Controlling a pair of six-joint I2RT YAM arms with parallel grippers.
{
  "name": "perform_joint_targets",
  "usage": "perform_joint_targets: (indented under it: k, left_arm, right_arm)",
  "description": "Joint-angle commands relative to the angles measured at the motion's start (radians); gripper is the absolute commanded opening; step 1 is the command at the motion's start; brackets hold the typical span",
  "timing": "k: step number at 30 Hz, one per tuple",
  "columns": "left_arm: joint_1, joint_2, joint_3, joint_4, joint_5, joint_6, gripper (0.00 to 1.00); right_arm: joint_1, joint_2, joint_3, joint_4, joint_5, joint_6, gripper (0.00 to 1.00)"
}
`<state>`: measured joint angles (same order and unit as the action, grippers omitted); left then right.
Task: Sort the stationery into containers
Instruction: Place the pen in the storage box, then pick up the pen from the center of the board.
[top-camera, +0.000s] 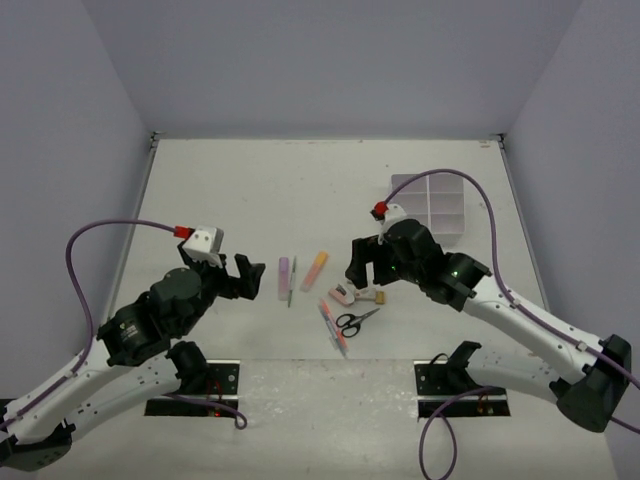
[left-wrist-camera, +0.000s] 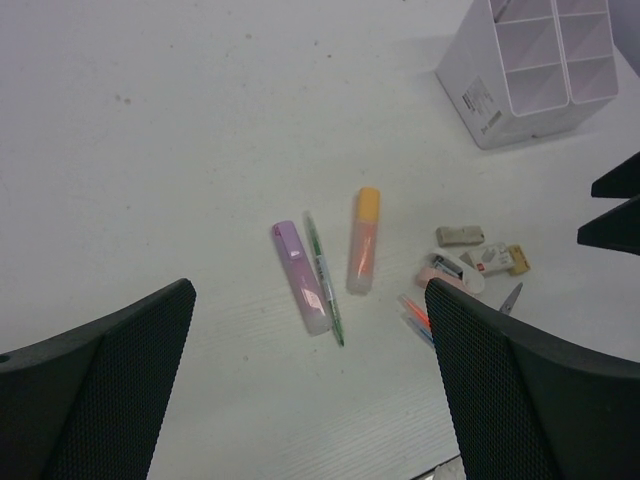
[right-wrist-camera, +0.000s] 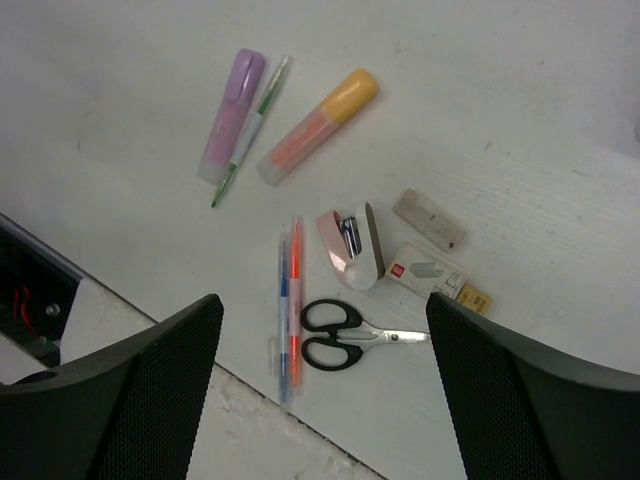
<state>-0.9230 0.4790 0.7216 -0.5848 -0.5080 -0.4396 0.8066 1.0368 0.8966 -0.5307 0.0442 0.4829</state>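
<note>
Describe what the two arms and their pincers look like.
The left arm and right arm have white links and black joint housings. A purple cable with a red plug runs to each wrist. The left pincer and right pincer are black, their broad fingers mesh-textured.

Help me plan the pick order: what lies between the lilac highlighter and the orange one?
A thin green pen, right beside the lilac highlighter; bare table separates it from the orange highlighter. Clearest in the left wrist view.
</note>
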Motion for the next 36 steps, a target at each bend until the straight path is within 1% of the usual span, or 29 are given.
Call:
perform_joint_targets:
  k: [1,4,6,10,12,14,16,17,19,22,25,27,30,31,32,36]
  left_arm:
    - [0.003,0.031,-0.016,0.045,0.020,0.027,1.00]
    - [0.003,0.061,-0.013,0.042,0.019,0.027,1.00]
    - [0.003,0.093,-0.008,0.040,0.023,0.027,1.00]
    - [0.003,0.148,0.006,0.035,0.031,0.014,1.00]
    - [0.003,0.202,0.026,0.010,0.034,-0.021,1.00]
    - [0.003,0.244,0.037,0.013,0.057,-0.040,1.00]
    - [0.003,0.302,0.038,0.044,0.112,-0.056,1.00]
    - [0.002,0.327,0.038,0.056,0.114,-0.065,0.99]
    - [0.002,0.377,0.037,0.090,0.120,-0.080,0.95]
    - [0.003,0.443,0.020,0.184,0.127,-0.082,0.89]
    - [0.012,0.533,0.038,0.222,0.128,-0.095,0.77]
    - [0.012,0.612,0.066,0.228,0.121,-0.103,0.66]
    - [0.014,0.664,0.098,0.236,0.107,-0.108,0.56]
    - [0.020,0.693,0.109,0.239,0.104,-0.108,0.52]
    - [0.037,0.755,0.133,0.241,0.102,-0.109,0.47]
    - [0.077,0.843,0.171,0.252,0.133,-0.101,0.46]
  right_arm:
    - [0.018,0.012,0.019,-0.070,-0.025,0.072,0.81]
    - [0.034,0.012,0.024,-0.075,-0.020,0.097,0.77]
    - [0.069,0.014,0.036,-0.088,0.003,0.099,0.74]
    - [0.085,0.006,0.042,-0.133,0.088,0.099,0.73]
    - [0.086,-0.011,0.033,-0.151,0.112,0.100,0.73]
    - [0.085,-0.033,0.019,-0.152,0.133,0.102,0.73]
    - [0.085,-0.081,-0.002,-0.151,0.155,0.103,0.74]
    - [0.086,-0.104,-0.012,-0.148,0.161,0.102,0.74]
    - [0.085,-0.146,-0.030,-0.146,0.169,0.097,0.74]
    - [0.086,-0.174,-0.047,-0.173,0.183,0.098,0.74]
    - [0.086,-0.193,-0.067,-0.186,0.202,0.103,0.74]
    - [0.085,-0.217,-0.089,-0.184,0.207,0.106,0.75]
    - [0.086,-0.236,-0.105,-0.179,0.213,0.108,0.75]
    - [0.086,-0.248,-0.114,-0.177,0.215,0.109,0.75]
    - [0.085,-0.272,-0.133,-0.175,0.221,0.108,0.75]
    - [0.085,-0.303,-0.161,-0.175,0.224,0.107,0.76]
